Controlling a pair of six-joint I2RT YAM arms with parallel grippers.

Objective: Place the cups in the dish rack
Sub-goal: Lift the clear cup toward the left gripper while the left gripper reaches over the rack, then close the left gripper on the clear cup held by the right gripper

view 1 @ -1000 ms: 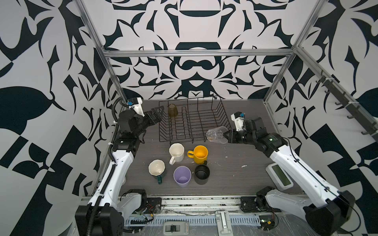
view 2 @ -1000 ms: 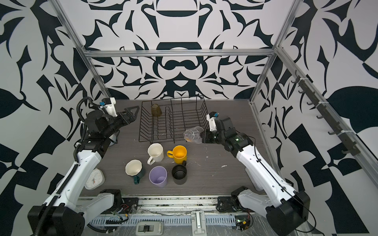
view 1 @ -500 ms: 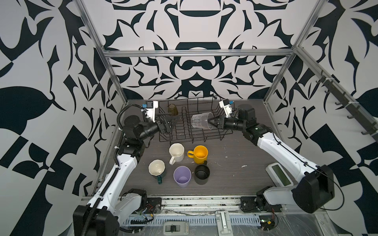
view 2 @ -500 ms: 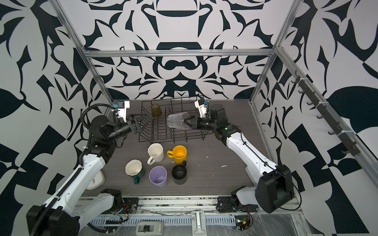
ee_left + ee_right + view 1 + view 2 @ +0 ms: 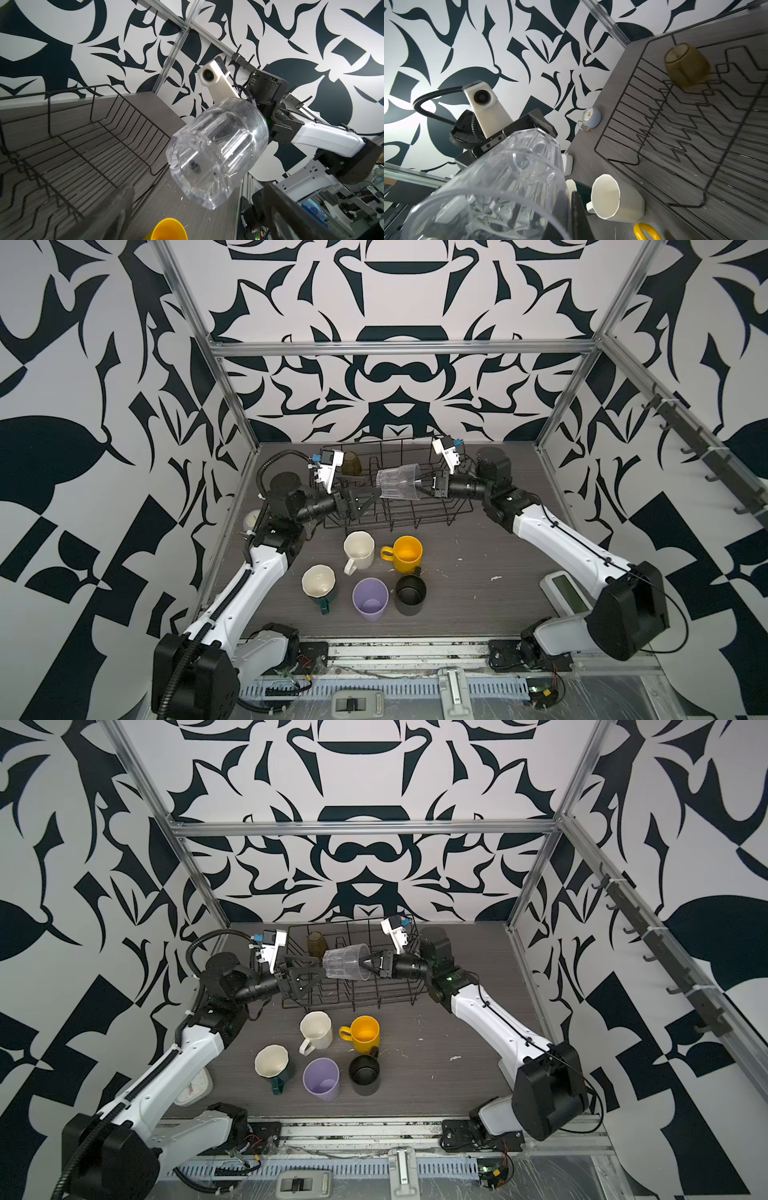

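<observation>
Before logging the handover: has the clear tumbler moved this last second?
Yes. The clear tumbler, in the right claw, went left from the dish rack's front right corner to above its middle.

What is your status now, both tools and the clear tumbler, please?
Right tool shut on clear tumbler, held sideways, raised, at dish rack. Left tool open, empty, close to the tumbler's base. Amber tumbler in rack's far corner, out of the way.
</observation>
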